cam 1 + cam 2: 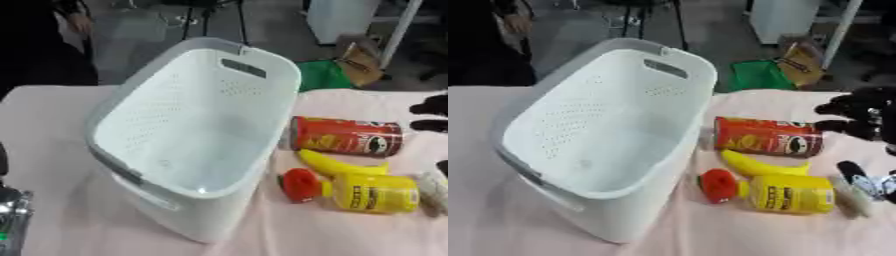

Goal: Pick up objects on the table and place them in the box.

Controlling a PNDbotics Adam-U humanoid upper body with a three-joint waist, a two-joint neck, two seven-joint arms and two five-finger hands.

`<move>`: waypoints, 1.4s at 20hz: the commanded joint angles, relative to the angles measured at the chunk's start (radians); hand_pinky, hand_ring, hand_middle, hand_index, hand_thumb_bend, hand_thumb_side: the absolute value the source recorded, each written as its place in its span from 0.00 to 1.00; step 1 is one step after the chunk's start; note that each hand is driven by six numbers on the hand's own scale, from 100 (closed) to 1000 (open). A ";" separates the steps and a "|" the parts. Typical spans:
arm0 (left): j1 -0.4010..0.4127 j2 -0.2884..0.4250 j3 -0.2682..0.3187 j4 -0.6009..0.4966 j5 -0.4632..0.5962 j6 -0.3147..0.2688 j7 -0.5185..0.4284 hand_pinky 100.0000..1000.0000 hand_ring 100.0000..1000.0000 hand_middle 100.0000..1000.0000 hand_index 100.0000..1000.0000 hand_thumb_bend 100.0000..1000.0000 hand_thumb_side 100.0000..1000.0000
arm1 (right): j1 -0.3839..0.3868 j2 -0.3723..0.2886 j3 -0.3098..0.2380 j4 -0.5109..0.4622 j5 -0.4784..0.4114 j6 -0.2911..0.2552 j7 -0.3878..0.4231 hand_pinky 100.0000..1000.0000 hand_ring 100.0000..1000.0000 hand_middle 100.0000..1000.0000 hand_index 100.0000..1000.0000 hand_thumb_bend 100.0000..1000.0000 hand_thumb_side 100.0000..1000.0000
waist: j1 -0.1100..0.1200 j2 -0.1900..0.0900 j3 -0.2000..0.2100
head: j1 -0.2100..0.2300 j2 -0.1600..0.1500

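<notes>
A white perforated basket [188, 135] with grey handles stands on the pink-covered table [52, 130], and nothing shows inside it. To its right a red chips can [767, 137] lies on its side. In front of the can are a yellow banana [759, 167], a red toy fruit and a yellow bottle [789, 194] with a yellow cap [717, 186], also lying down. A pale stick-like object [852, 196] lies right of the bottle. My black right hand [857, 116] hovers just right of the can, fingers spread and holding nothing. A silver and black part of my left arm [12, 212] shows at the lower left edge.
Beyond the table's far edge are a green bag [754, 75], a brown cardboard piece [800, 62] and stand legs on the floor. A dark shape [852, 171] sits near the pale object at the right edge.
</notes>
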 commanded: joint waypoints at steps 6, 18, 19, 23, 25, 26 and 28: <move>-0.017 -0.004 -0.008 -0.012 0.011 -0.002 -0.010 0.89 0.94 1.00 1.00 0.16 1.00 | -0.068 -0.009 0.031 0.038 -0.002 -0.021 0.050 0.99 1.00 1.00 1.00 0.02 0.85 | -0.003 -0.022 0.010 | -0.004 -0.013; -0.020 -0.011 -0.013 -0.012 0.019 -0.001 -0.021 0.89 0.94 1.00 1.00 0.15 1.00 | -0.103 0.047 0.071 0.151 -0.112 -0.091 0.266 1.00 1.00 1.00 1.00 0.17 0.74 | -0.006 -0.020 0.020 | 0.007 -0.019; -0.020 -0.011 -0.013 -0.012 0.020 -0.001 -0.021 0.89 0.94 1.00 1.00 0.15 1.00 | -0.105 0.053 0.072 0.158 -0.124 -0.091 0.272 1.00 1.00 1.00 1.00 0.15 0.73 | -0.006 -0.020 0.020 | 0.008 -0.019; -0.020 -0.014 -0.013 -0.012 0.021 -0.001 -0.022 0.89 0.94 1.00 1.00 0.15 1.00 | -0.107 0.069 0.074 0.181 -0.147 -0.083 0.272 1.00 1.00 1.00 1.00 0.15 0.73 | -0.007 -0.020 0.022 | 0.016 -0.020; -0.020 -0.015 -0.014 -0.012 0.021 -0.001 -0.022 0.89 0.94 1.00 1.00 0.15 1.00 | -0.109 0.078 0.075 0.192 -0.152 -0.076 0.262 1.00 1.00 1.00 1.00 0.14 0.73 | -0.007 -0.020 0.022 | 0.021 -0.022; -0.021 -0.016 -0.014 -0.012 0.021 -0.001 -0.022 0.89 0.94 1.00 1.00 0.15 1.00 | -0.110 0.082 0.077 0.198 -0.154 -0.071 0.255 1.00 1.00 1.00 1.00 0.14 0.73 | -0.007 -0.019 0.022 | 0.023 -0.023; -0.022 -0.018 -0.016 -0.012 0.023 -0.001 -0.024 0.89 0.94 1.00 1.00 0.15 1.00 | -0.124 0.097 0.078 0.219 -0.144 -0.034 0.230 1.00 1.00 1.00 1.00 0.15 0.72 | -0.006 -0.019 0.024 | 0.023 -0.025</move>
